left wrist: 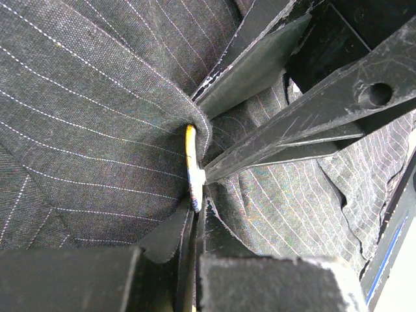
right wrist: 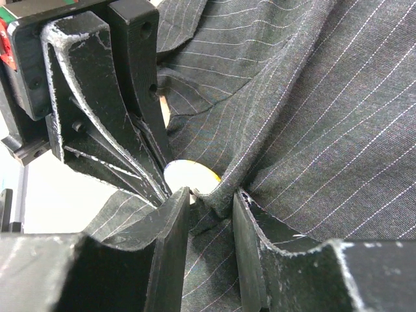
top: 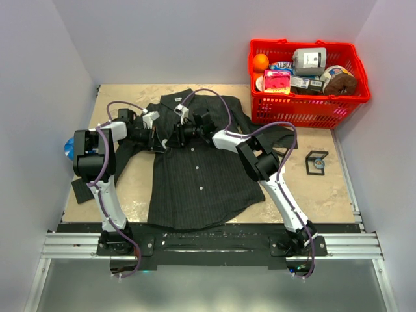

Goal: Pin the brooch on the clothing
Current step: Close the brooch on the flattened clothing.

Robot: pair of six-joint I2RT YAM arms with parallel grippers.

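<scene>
Where jaws meet — brooch (right wrist: 188, 177), shirt (top: 195, 175) fold

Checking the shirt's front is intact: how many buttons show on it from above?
3 at least, down the shirt's placket: one just below the grippers, one mid-chest, one lower. The arms may hide others near the collar.

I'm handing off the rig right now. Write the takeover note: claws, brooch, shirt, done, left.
Left claw: shut on the brooch, held edge-on against a gathered fold of the shirt.
Right claw: part open around that same bunched fold, facing the left claw.
Shirt lies flat on the table, buttoned side up.
Done: brooch brought to the fabric.
Left: whether the pin has pierced cannot be seen; fasten it, then release.
</scene>
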